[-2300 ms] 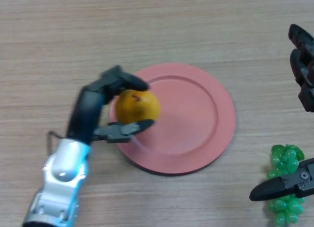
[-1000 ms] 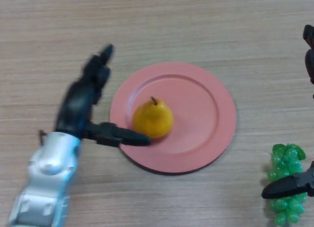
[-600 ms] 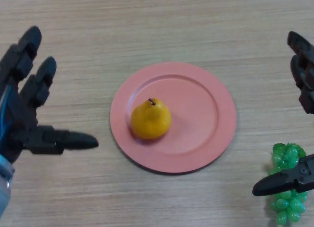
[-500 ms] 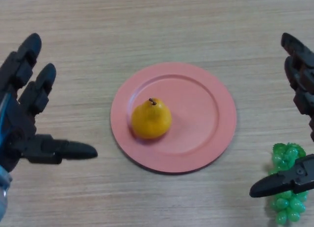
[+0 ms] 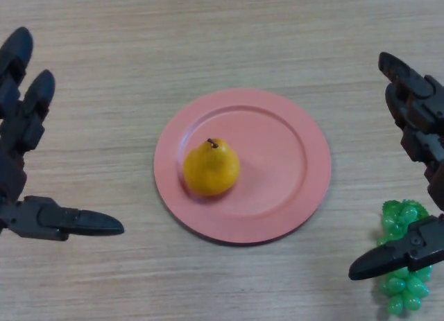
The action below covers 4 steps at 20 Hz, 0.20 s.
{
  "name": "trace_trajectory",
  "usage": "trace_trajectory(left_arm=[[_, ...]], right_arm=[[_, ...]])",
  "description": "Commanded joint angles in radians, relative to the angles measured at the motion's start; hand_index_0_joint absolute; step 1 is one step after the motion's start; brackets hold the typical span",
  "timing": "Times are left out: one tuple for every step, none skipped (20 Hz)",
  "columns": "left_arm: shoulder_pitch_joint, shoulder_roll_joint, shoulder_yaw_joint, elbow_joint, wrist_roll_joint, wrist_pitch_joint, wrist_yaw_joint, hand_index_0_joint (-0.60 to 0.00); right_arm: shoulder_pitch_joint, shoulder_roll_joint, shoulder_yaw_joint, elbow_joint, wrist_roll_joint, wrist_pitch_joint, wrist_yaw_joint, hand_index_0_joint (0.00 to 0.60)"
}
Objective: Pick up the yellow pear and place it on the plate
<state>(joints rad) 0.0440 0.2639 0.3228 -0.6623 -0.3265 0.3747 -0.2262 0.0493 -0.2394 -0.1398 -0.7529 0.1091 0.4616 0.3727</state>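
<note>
**Pear on the plate, hands clear**

Our left hand [image 5: 21, 161] and right hand [image 5: 420, 175] hang with fingers spread apart, holding nothing, well away from the plate [image 5: 291, 161]. The yellow pear [image 5: 211, 168] sits upright on its left half. We judge the placing done. Green grapes [image 5: 399, 265] lie on the table [image 5: 208, 37].

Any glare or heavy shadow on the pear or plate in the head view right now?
Head view: light is soft and even; the pear shows only a faint sheen and casts a small soft shadow onto the plate at its lower edge; no glare on the plate; left hand and right hand shade neither.
</note>
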Motion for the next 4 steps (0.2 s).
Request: trace_trajectory(left_arm=[[-0.041,0.031,0.027,-0.071,0.003,-0.116,0.056,0.000],[-0.051,0.033,0.014,-0.071,0.017,-0.120,0.070,0.000],[-0.061,0.040,-0.002,-0.087,0.029,-0.101,0.074,0.000],[-0.068,0.042,-0.004,-0.092,0.034,-0.099,0.074,0.000]], right_arm=[[-0.006,-0.028,-0.018,-0.055,0.018,-0.140,0.026,0.000],[-0.004,-0.028,-0.021,-0.057,0.021,-0.137,0.032,0.000],[-0.009,-0.029,-0.024,-0.052,0.024,-0.129,0.036,0.000],[-0.013,-0.029,-0.025,-0.048,0.028,-0.128,0.036,0.000]])
